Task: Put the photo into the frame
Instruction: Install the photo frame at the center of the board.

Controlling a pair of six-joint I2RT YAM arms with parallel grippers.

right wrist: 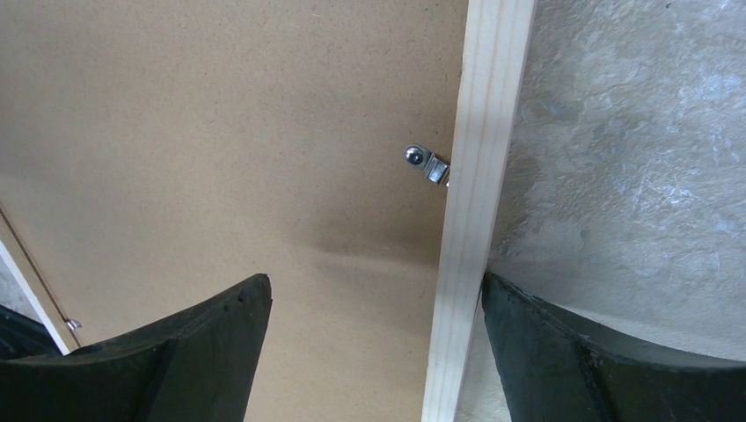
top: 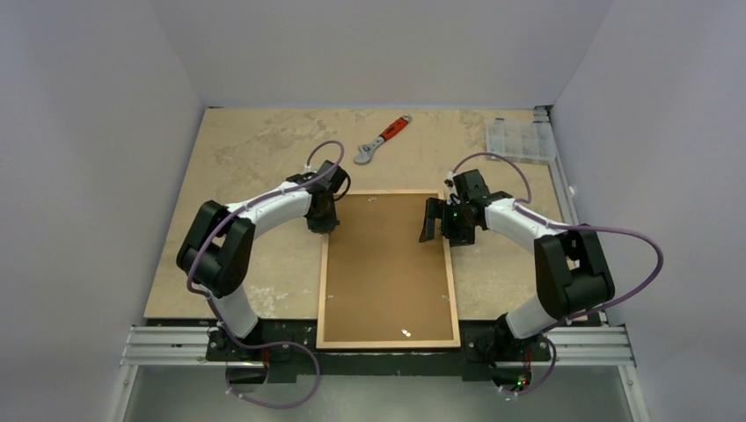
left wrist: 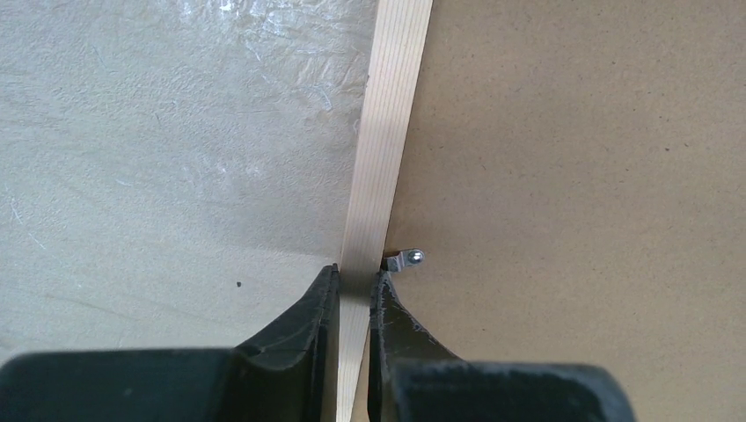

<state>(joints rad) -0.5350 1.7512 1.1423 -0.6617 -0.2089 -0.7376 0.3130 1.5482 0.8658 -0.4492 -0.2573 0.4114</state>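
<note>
The frame [top: 452, 290] of light wood strips lies flat on the table with the brown backing board [top: 387, 268] filling it, back side up. The photo is hidden. My left gripper [top: 322, 223] is shut on the frame's left strip [left wrist: 380, 158], one finger each side, by a small metal clip [left wrist: 406, 258]. My right gripper [top: 444, 230] is open and straddles the right strip [right wrist: 479, 176]: its right finger [right wrist: 563, 352] touches the strip's outer side, its left finger [right wrist: 176, 352] hovers over the board. A metal clip [right wrist: 424, 162] sits just beyond.
An orange-handled wrench [top: 382, 139] lies at the back centre. A clear plastic compartment box [top: 519, 139] sits at the back right. The frame's near end overhangs the table's front edge above the metal rail [top: 176, 345].
</note>
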